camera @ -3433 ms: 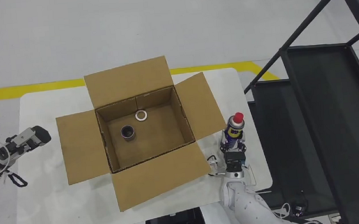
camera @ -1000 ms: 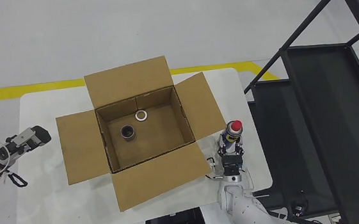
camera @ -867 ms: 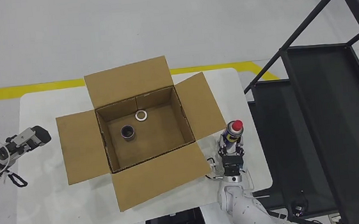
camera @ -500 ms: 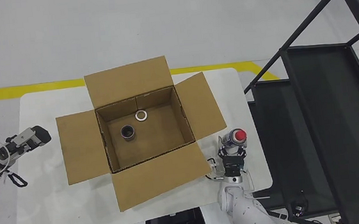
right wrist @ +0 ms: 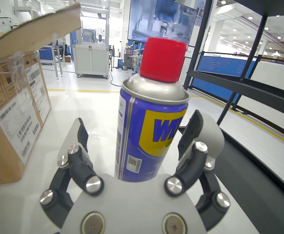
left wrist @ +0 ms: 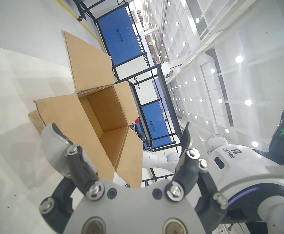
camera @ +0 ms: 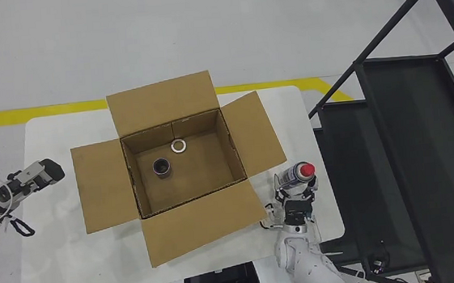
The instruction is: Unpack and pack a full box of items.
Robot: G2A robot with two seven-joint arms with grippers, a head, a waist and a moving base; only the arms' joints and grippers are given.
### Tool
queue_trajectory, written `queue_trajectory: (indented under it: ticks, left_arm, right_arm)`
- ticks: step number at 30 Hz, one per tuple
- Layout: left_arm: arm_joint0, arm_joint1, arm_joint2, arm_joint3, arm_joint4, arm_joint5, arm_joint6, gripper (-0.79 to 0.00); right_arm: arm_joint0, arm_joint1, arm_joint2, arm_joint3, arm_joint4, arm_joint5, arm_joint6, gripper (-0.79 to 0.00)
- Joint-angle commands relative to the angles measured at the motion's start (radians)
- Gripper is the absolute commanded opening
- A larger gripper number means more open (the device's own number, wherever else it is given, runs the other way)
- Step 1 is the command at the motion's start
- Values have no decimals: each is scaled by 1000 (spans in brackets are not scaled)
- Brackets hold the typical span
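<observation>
1. The right tool [right wrist: 138, 120] sits low over the counter [camera: 66, 253] at its right-hand edge, with its fingers spread.
2. A blue and yellow spray can [right wrist: 150, 124] with a red cap [right wrist: 163, 59] stands between those fingers. One pad [right wrist: 83, 133] is plainly clear of the can. The other lies close against its side, and it is not possible to tell whether they touch.
3. The can's long axis runs near upright, cap on top, and crosses the line along which the fingers would close. Its base is hidden behind the tool's palm.
4. The open cardboard box [camera: 236, 153] is just to the robot's left of the can, which stands outside it near a spread side flap [camera: 255, 139].
5. On the box floor lie a dark roll [camera: 162, 167] and a small white ring [camera: 179, 146].
6. The left tool [left wrist: 119, 133], also spread and holding nothing, hangs beyond the left side of the box, well apart from the can.
7. Judgement: the right arm is much the nearer. A squeeze straight across the can's body would secure it, and the box opening lies to the left, over the flap and wall.
</observation>
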Motion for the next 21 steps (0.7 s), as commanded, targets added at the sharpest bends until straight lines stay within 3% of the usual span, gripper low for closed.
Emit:
queue_trajectory:
  ticks: [1,10,21]
  left_arm:
    - [0,0,0,0,0,0,0,0]
    - [0,0,0,0,0,0,0,0]
    - [0,0,0,0,0,0,0,0]
  right_arm:
    - [-28,3,3,-39,-14,4,2,0]
    - [-259,37,27,-332,-146,-29,120,0]
    - [-580,103,122,-758,-331,-329,362,0]
